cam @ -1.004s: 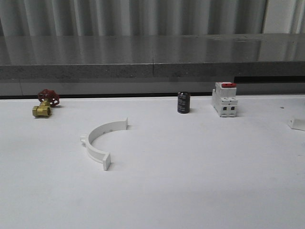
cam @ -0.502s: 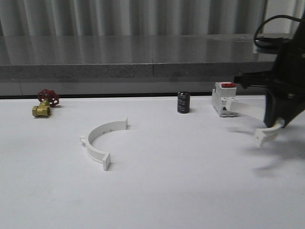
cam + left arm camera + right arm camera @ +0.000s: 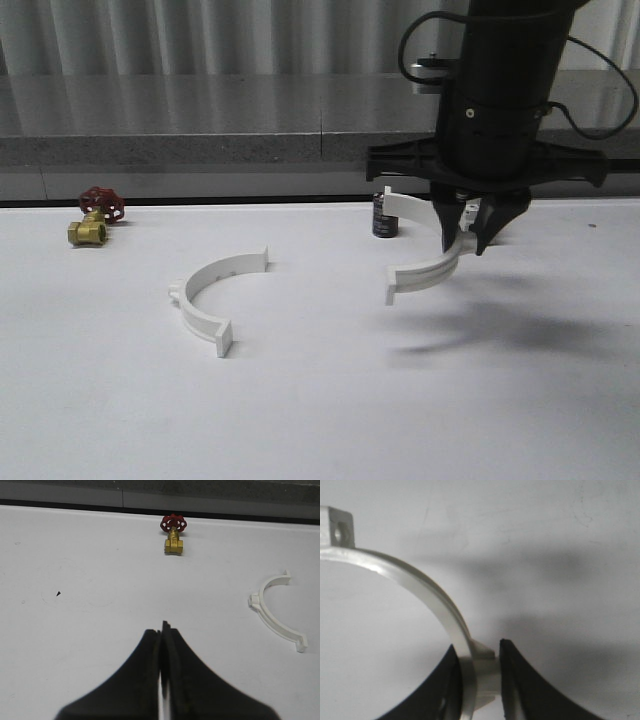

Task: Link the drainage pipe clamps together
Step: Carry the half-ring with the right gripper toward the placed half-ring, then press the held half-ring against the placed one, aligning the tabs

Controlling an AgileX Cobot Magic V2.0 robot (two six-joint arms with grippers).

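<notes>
I pinch one white plastic half-ring clamp (image 3: 428,262) by its middle in my right gripper (image 3: 470,240), up off the white table (image 3: 320,400), so its open side faces the other white half-ring (image 3: 212,293) lying alone; my left gripper (image 3: 161,635) is closed and empty.

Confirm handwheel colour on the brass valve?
Red, on the brass valve. Clearest in the left wrist view.

- My white table (image 3: 320,400) carries everything here.
- A half-ring clamp (image 3: 215,290) lies flat at 9 o'clock from centre.
- A brass valve with red handwheel (image 3: 95,218) sits at 10 o'clock.
- A black cylinder (image 3: 384,215) stands at 1 o'clock.
</notes>
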